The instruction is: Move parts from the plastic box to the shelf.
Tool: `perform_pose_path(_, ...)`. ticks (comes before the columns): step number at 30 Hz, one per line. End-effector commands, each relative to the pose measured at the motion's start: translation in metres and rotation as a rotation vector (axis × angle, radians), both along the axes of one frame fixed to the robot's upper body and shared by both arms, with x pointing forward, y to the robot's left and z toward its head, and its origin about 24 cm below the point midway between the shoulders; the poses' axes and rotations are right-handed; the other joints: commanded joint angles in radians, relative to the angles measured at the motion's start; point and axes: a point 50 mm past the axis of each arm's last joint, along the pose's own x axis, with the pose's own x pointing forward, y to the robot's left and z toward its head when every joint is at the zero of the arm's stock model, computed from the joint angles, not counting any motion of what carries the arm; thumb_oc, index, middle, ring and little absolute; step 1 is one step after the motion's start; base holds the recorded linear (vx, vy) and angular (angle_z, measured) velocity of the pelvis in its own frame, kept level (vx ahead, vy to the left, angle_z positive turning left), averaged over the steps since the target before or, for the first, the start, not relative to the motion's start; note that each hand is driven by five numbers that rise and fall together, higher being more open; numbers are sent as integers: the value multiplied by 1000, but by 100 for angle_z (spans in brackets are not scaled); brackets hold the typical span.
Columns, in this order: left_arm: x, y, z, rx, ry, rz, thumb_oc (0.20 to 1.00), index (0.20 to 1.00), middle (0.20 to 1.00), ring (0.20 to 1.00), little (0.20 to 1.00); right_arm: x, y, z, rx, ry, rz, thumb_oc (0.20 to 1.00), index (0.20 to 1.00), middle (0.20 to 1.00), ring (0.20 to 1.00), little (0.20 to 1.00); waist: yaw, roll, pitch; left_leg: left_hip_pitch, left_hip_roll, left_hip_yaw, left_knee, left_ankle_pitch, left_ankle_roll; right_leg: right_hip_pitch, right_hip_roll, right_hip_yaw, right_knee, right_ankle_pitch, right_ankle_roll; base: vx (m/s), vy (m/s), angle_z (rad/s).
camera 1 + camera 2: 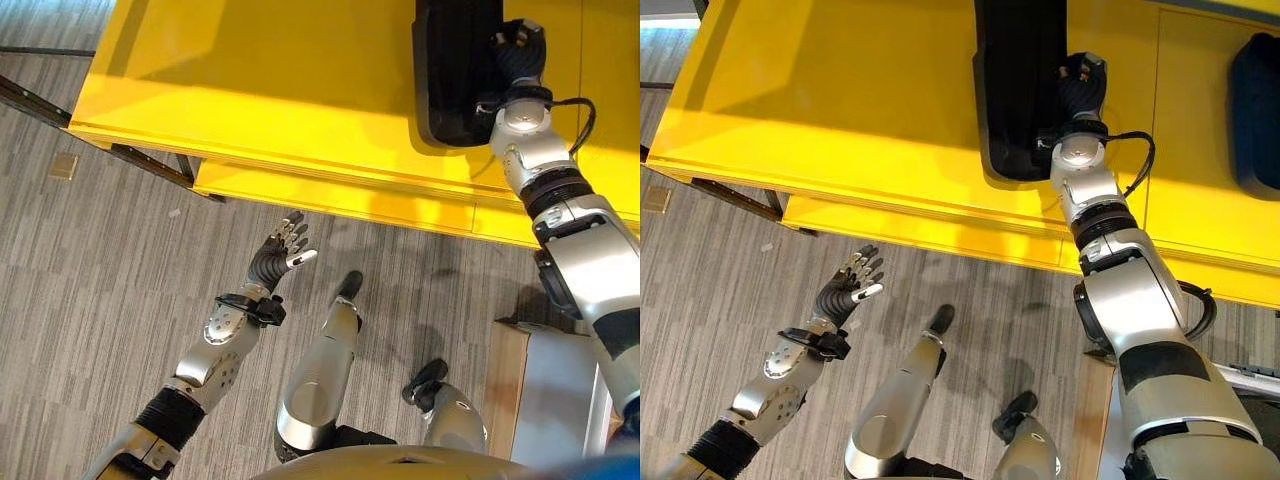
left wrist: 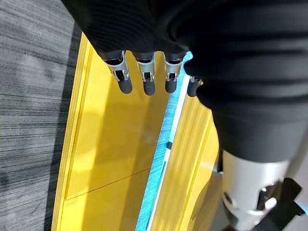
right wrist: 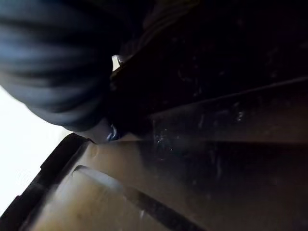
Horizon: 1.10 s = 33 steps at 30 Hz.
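- Right hand, left eye view: I log it on the yellow shelf, against the right edge of a long black part lying on the shelf top. Its fingers are curled nearly closed.
- Left hand, same view: raised over the grey carpet floor, in front of the shelf's lower ledge, fingers straight and spread, holding nothing. A box with a pale inside sits at the lower right, beside the right arm.
- Right eye view: I note a second dark part lying on the shelf, well apart to the right of the first.
- Left wrist view: fingertips hang relaxed in a row, nothing between them; yellow shelf panels lie beyond, floor at one side.
- Right wrist view: dark ribbed cover close against the black part's moulded surface; I cannot make out the fingers.
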Motion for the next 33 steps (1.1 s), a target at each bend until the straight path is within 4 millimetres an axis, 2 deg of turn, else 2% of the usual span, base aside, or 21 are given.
perform_pose_path(1,1,-2,21,-14,-115,-15,1000,1000,1000,1000,1000,-16,-13,77,-66,-228,-37,200,200,200,200,200,-4,4,-15,-46,39,97,80,-85,8,2,7,68,56,-46,-32,0,0,0)
perform_pose_path(6,3,-3,22,-13,-122,-19,1000,1000,1000,1000,1000,-19,-27,84,-72,-219,-95,200,200,200,200,200,0,12,-11,-61,33,101,82,-87,12,-8,4,69,50,-40,-29,0,0,0)
perform_pose_path(17,6,-6,29,-12,-149,-26,1000,1000,1000,1000,1000,-25,-41,99,-90,-214,-166,200,200,200,200,200,10,15,-7,-87,29,99,80,-84,15,-18,9,60,37,-37,-27,0,0,0)
perform_pose_path(32,8,-4,35,-18,-173,-16,1000,1000,1000,1000,1000,-28,-44,111,-115,-215,-196,200,200,200,200,200,17,12,-6,-99,26,101,79,-82,15,-16,15,55,25,-33,-25,1,-1,0)
perform_pose_path(33,8,-4,35,-18,-175,-15,1000,1000,1000,1000,1000,-28,-44,111,-115,-216,-196,529,529,529,529,529,16,13,-6,-99,26,102,78,-81,15,-15,15,54,24,-32,-25,0,0,0)
